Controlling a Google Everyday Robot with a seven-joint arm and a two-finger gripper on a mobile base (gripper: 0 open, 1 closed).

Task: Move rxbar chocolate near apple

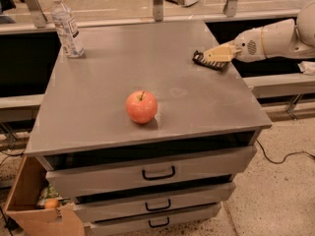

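The rxbar chocolate (pixel 199 59) is a flat black bar lying near the table's far right edge. My gripper (pixel 210 56) reaches in from the right and sits low, right on top of the bar, covering part of it. The apple (pixel 141 106), red-pink with a short dark stem, stands near the middle front of the grey table top (pixel 113 68). It is well to the left of and nearer than the bar and gripper.
A clear water bottle (pixel 66 26) stands at the table's far left corner. Drawers with dark handles (pixel 158 173) are below the top. A cardboard box (pixel 29 205) holding a small orange fruit sits on the floor at lower left. A cable (pixel 285 156) lies on the floor at right.
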